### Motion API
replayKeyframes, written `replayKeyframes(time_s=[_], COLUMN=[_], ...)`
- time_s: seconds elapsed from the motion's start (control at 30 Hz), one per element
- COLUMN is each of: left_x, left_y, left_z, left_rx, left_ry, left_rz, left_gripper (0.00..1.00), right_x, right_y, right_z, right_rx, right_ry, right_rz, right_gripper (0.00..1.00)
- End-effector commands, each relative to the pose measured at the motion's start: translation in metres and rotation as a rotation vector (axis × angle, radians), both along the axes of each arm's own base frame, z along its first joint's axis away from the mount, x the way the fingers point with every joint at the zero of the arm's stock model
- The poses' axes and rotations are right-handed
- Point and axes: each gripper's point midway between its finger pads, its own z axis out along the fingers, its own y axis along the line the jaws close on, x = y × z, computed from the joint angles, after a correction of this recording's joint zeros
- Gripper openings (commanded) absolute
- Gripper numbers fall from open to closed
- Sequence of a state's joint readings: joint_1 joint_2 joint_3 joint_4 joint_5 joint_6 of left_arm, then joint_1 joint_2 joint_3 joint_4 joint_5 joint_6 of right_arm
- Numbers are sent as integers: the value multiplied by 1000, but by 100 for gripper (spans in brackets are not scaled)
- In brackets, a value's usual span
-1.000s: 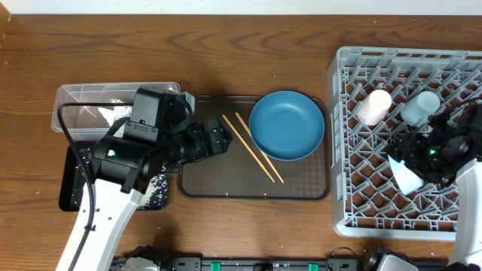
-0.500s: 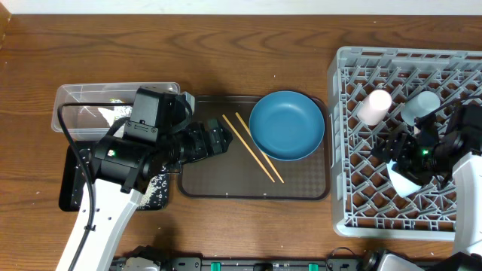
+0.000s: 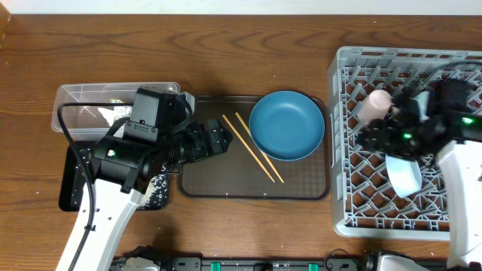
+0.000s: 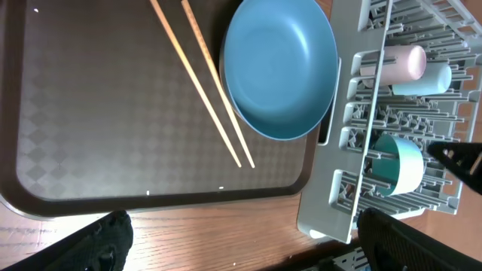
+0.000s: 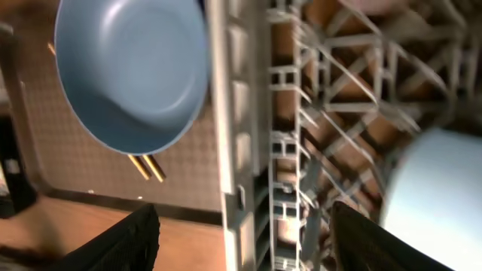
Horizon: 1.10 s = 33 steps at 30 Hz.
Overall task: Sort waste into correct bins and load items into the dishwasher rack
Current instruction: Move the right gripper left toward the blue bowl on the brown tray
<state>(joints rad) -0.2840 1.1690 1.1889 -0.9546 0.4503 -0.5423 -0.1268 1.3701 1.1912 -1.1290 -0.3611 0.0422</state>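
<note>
**Loading stage.** Your right claw (image 5: 242, 218) hung over the rack (image 3: 354, 203), jaws apart and empty. The white bowl (image 3: 404, 175) stood on edge near the rack's middle, propped by the pegs. The pink cup (image 3: 374, 102) sat toward the rack's far left corner. The plate (image 3: 287, 125) and chopsticks (image 3: 252, 148) lay on the brown tray (image 3: 211, 177), not yet loaded. Your left claw (image 3: 218, 139), spread wide and empty, hovered at the tray's left end, probably poised for them.

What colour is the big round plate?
The plate is blue, clearest in the left wrist view.
</note>
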Motion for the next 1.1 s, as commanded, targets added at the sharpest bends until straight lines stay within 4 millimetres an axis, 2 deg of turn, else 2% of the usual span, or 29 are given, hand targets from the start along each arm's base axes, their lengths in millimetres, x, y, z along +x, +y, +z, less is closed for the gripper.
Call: replayKeyframes(time_s=[0.0, 0.17, 0.23, 0.27, 0.33, 0.4, 0.5, 0.57, 0.83, 1.07], left_x=[1, 1, 1, 1, 1, 1, 1, 1, 1, 1], left_y=[-1, -1, -1, -1, -1, -1, -1, -1, -1, -1], left_z=[5, 5, 5, 5, 5, 5, 5, 5, 5, 5], left_rx=[-5, -5, -6, -6, -6, -6, -5, -6, -6, -6], left_ry=[-14, -14, -15, -15, -15, -15, -14, -15, -15, -15], left_rz=[-12, -12, -12, -12, -12, -12, -12, -12, -12, -12], left_gripper=[98, 98, 98, 98, 98, 98, 98, 98, 98, 98], right_x=[7, 9, 9, 9, 7, 6, 6, 6, 6, 1], right_y=[4, 10, 17, 18, 12, 8, 12, 18, 38, 38], right_z=[-3, -20, -28, -31, -40, -47, -58, -63, -65, -72], right_rx=[-139, -297, -313, -324, -369, -384, -358, -325, -214, -219], right_ry=[-13, -22, -32, -34, -27, -19, -23, -27, -33, -18], right_rz=[12, 22, 49, 56, 29, -12, -11, -2, 32, 40], right_gripper=[72, 66, 58, 50, 37, 33, 33, 36, 40, 31])
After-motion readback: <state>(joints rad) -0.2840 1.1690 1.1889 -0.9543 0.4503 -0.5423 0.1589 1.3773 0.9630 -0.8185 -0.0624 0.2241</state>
